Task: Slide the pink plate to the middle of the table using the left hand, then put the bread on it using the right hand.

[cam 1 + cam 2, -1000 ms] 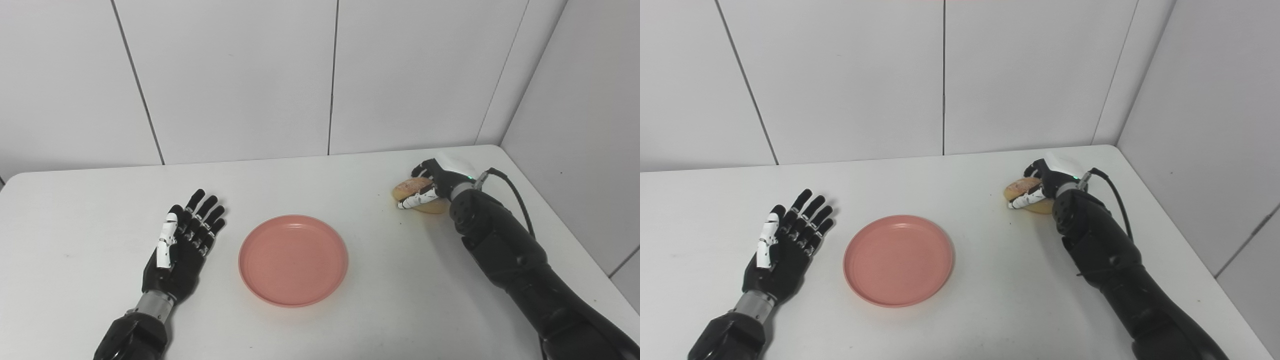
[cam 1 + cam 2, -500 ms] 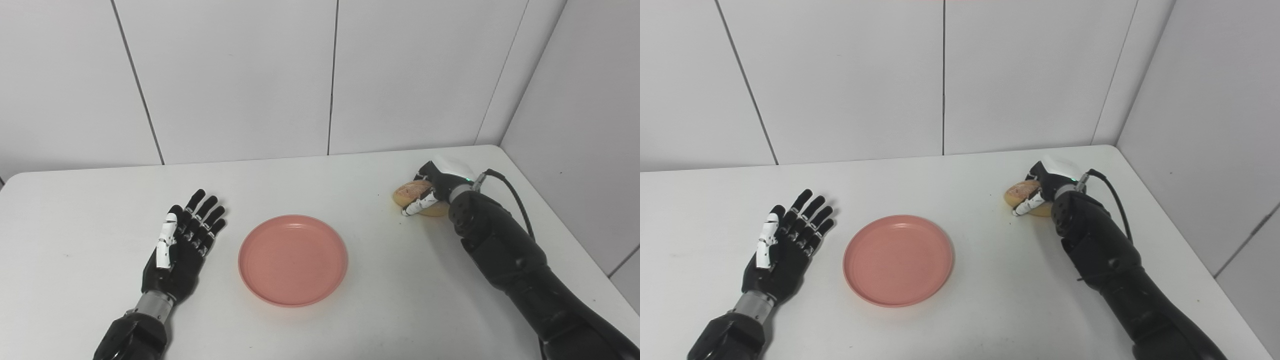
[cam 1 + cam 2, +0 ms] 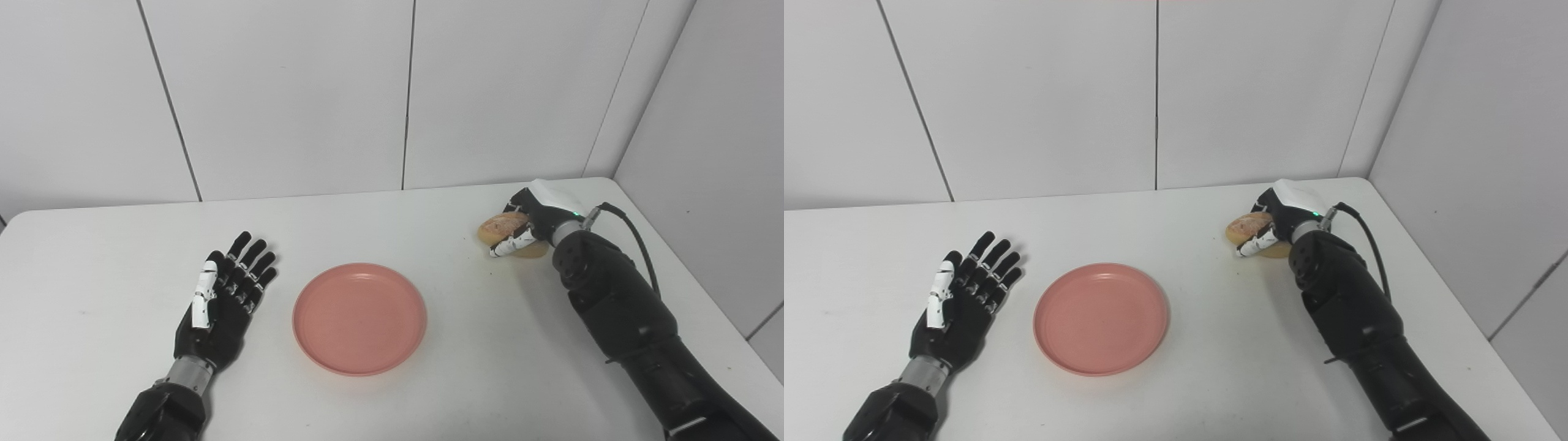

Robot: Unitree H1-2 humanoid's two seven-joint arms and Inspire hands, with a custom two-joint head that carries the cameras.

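The pink plate [image 3: 359, 317] lies empty near the middle of the white table [image 3: 392, 398]. My left hand [image 3: 223, 294] lies flat and open on the table just left of the plate, apart from it. My right hand [image 3: 534, 222] is shut on the bread [image 3: 503, 225], a brown roll, at the far right of the table. The roll is tilted in the hand and looks raised a little off the table. It also shows in the right eye view [image 3: 1251, 225].
White wall panels stand behind the table and along its right side, close to the right arm. A black cable [image 3: 631, 236] loops from the right wrist. Bare tabletop lies between the plate and the bread.
My right hand has closed tighter on the bread and lifted it slightly, moving a little up and left. The left hand and the plate have not moved.
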